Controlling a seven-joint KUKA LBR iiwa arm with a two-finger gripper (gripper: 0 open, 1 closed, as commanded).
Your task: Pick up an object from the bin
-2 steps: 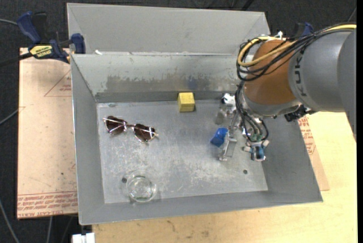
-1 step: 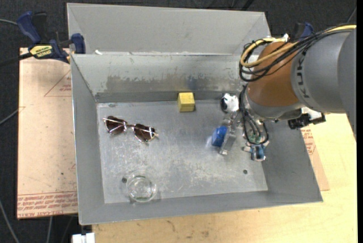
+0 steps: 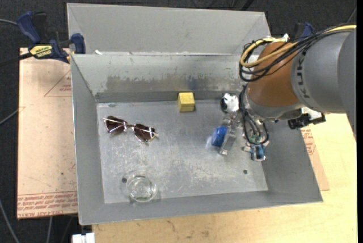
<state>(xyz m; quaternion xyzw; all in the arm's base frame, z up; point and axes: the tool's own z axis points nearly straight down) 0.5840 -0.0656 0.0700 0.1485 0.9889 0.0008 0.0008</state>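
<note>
1. We see the grey metal bin (image 3: pixel 170 32) from above. The grey robot arm (image 3: pixel 326 71) enters from the right. Its wrist carries an orange cover (image 3: pixel 272 86) and looped yellow and black cables (image 3: pixel 265 50).

2. The jaws hang low over the right-hand part of the bin floor, below the orange cover. A small blue oblong object (image 3: pixel 219 137) lies there, tilted, directly at the jaws. We cannot tell whether the jaws are released or clenched, or whether the blue object is between them or just beside them.

3. A small white and black rounded object (image 3: pixel 229 103) lies near the back wall, just above the blue object and close to the wrist.

4. A yellow cube-shaped block (image 3: pixel 186 101) sits at the foot of the back wall, near its middle and left of the white and black object.

5. A pair of sunglasses with dark reddish lenses and a thin frame (image 3: pixel 130 128) lies on the left half of the floor, well apart from the jaws.

6. A clear round glass dish (image 3: pixel 140 187) rests near the front left corner, apart from everything else.
</note>
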